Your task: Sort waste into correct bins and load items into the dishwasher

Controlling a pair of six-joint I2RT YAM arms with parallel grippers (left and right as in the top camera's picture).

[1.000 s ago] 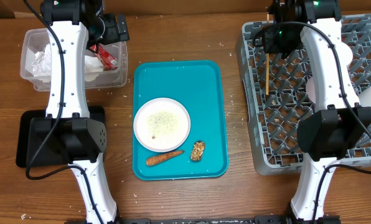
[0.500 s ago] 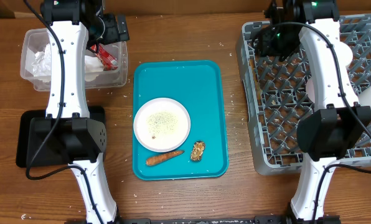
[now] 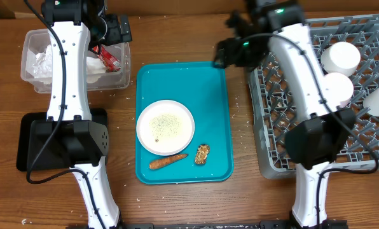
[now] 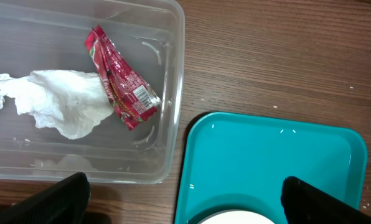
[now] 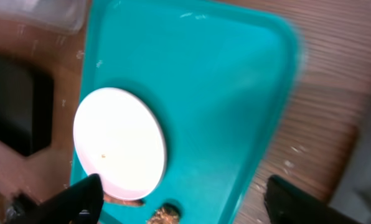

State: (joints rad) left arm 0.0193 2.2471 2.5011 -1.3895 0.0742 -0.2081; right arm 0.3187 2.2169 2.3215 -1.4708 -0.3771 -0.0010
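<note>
Wooden table: clear tub holds red wrapper, lettering illegible.

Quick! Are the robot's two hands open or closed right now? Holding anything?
Left gripper: open, holding nothing.
Right gripper: open, holding nothing.

teal tray: rectangular, rounded corners, low raised rim, lying flat mid-table with its long sides running near to far. glossy; i note small light glints at its far end. wooden table: brown, grain running left to right, tray resting on it.
</note>
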